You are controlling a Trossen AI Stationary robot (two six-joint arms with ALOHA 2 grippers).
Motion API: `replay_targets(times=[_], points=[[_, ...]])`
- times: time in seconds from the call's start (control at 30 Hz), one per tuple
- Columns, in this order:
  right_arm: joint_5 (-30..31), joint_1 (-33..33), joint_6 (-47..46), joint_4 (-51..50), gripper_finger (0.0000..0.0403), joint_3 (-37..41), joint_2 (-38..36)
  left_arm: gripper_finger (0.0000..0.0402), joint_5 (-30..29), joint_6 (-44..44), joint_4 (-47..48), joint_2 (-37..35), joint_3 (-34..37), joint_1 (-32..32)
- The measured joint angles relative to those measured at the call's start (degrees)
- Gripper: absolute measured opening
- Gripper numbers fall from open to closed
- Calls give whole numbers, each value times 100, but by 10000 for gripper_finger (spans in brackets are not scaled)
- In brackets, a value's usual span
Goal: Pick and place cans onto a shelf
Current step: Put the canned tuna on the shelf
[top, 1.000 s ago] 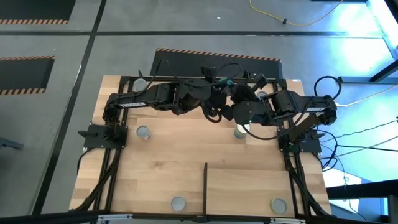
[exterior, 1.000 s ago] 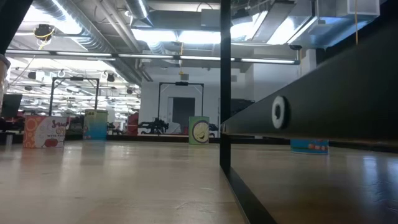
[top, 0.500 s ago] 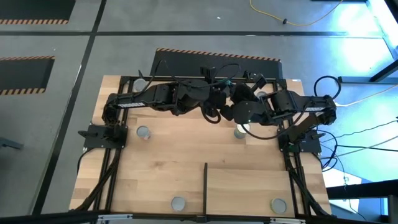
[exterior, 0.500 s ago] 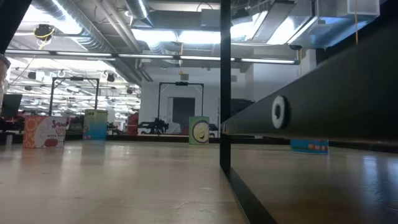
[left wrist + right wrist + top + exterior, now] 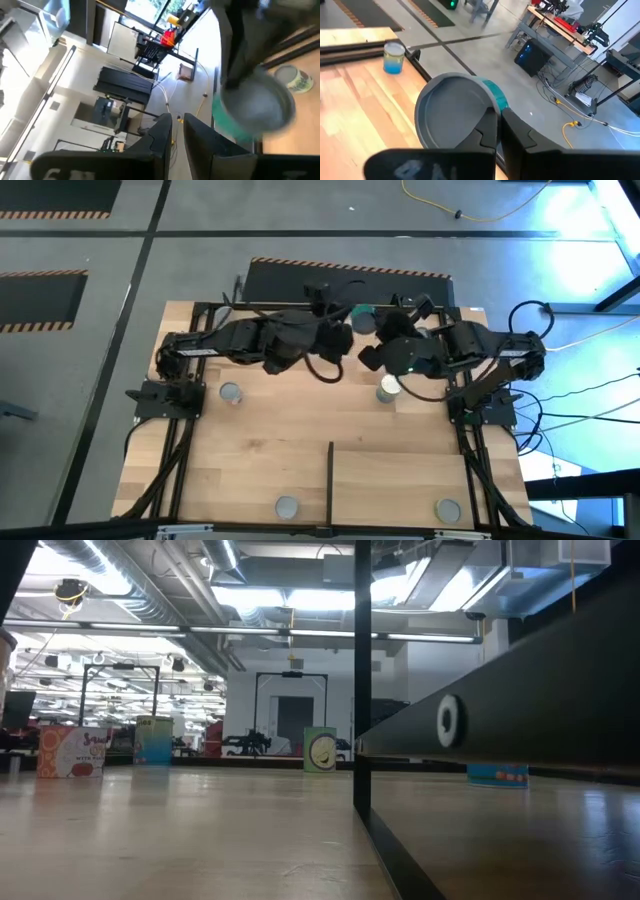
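A can (image 5: 452, 117) with a grey round face and teal side hangs high over the table's far middle, with my right gripper (image 5: 499, 122) shut on it. It shows green in the high view (image 5: 362, 317). My left gripper (image 5: 178, 125) stands just left of that can (image 5: 255, 110), its fingers a little apart with nothing between them. Other cans stand on their bases on the tabletop: one under the right arm (image 5: 388, 388), one at the left (image 5: 231, 392), one at the near edge (image 5: 287, 506). Another can (image 5: 447, 509) stands on the shelf (image 5: 400, 480). My right gripper pinches the can at its rim (image 5: 492, 102), where the grey face meets the teal wall. One finger (image 5: 487, 127) lies over the face side and the other beside the wall. The fingers come from the table's right. The can is lifted clear and tipped, its grey face toward the wrist camera.
A black divider bar (image 5: 331, 475) edges the shelf on its left. A blue-sided can (image 5: 394, 57) stands by the black rail at the table's far edge. Both arms crowd the far middle; the wood between the near cans lies bare (image 5: 300, 430).
My left gripper has drawn back from the can toward the table's left and risen a little, its wrist turning. The green can stays up with my right gripper, which has kept its place.
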State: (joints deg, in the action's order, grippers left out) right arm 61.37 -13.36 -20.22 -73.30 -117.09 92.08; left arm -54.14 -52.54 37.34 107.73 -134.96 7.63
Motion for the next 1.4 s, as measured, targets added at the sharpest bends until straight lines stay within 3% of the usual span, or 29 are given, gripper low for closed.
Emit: replay_targets(times=[0.3,0.5,0.73,0.8,0.97,1.07,1.17,1.27,1.4], points=[[-363,-581,-332,-1684,11,-941,-22,41,-830,638,398,-725,-1,286],[-2298,-992,-51,-1669,11,-1267,-99,41,-838,1424,972,-1227,-3,604],[-3533,-1677,-95,-1671,11,-1273,-123,41,-682,2452,1756,-1755,-2,985],[-3548,-1888,-250,-1671,11,-1273,-139,41,-261,3102,2328,-1918,-2,1052],[-3361,-2327,-659,-1663,11,-1183,-242,41,1902,4904,4103,-2219,-7,1039],[-3355,-2502,-964,-1663,11,-864,-364,41,2802,5102,4826,-2189,4,1106],[-3369,-2613,-1515,-1670,11,-374,-504,41,3910,5100,4950,-2159,0,1137],[-3537,-2733,-1945,-1684,11,138,-549,41,4363,5201,4952,-2122,2,1127],[-3953,-2924,-2678,-1660,11,776,-521,41,4449,5172,5134,-2086,2,1131]])
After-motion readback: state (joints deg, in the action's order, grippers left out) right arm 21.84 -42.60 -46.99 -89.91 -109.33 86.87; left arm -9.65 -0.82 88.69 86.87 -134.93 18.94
